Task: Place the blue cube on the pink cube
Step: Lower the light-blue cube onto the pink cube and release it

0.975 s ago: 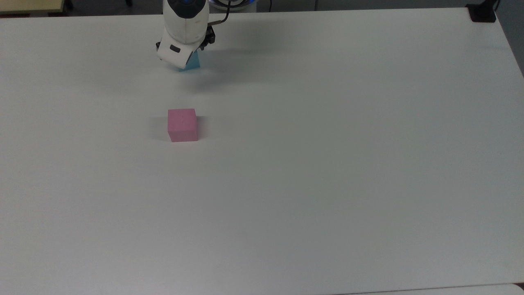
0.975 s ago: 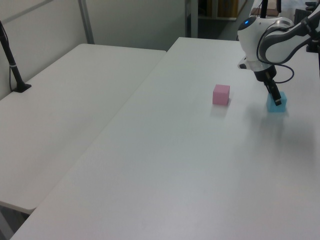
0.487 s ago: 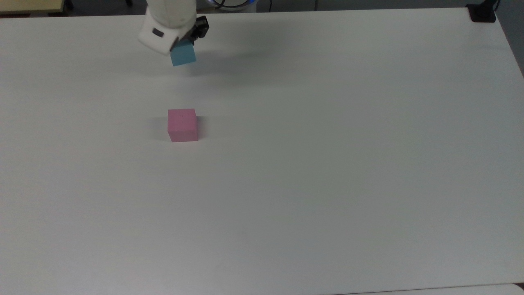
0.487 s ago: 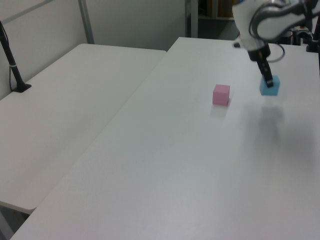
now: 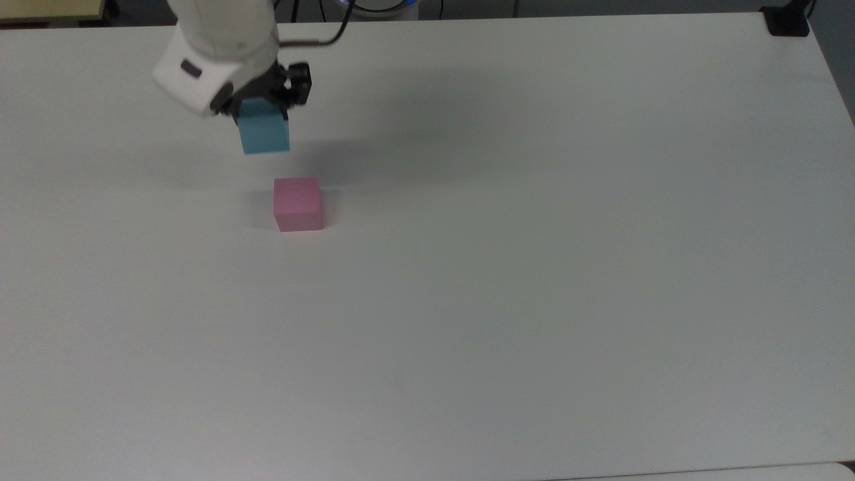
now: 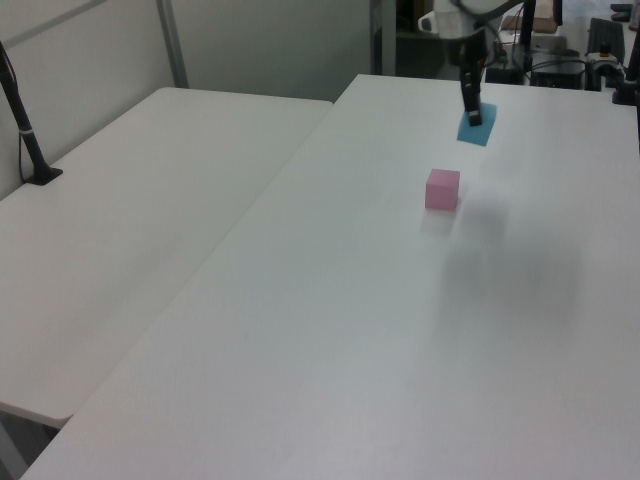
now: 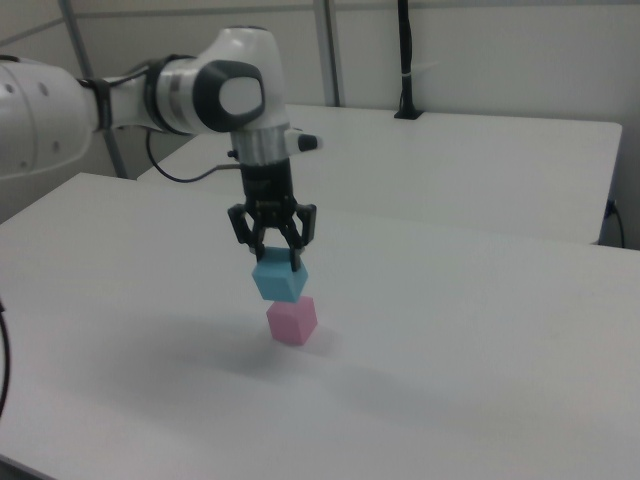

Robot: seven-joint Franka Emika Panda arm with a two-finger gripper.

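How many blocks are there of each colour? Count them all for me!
Blue: 1, the blue cube, held up in the air by the gripper.
Pink: 1, the pink cube, sitting on the white table.
Total: 2 cubes.

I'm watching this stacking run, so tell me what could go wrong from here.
The small sky-blue matte cube hangs turned and tilted in the end effector, so it may land corner-first and tip. In the top view it is not yet over the small pink matte cube; an early release would drop it onto the white table.
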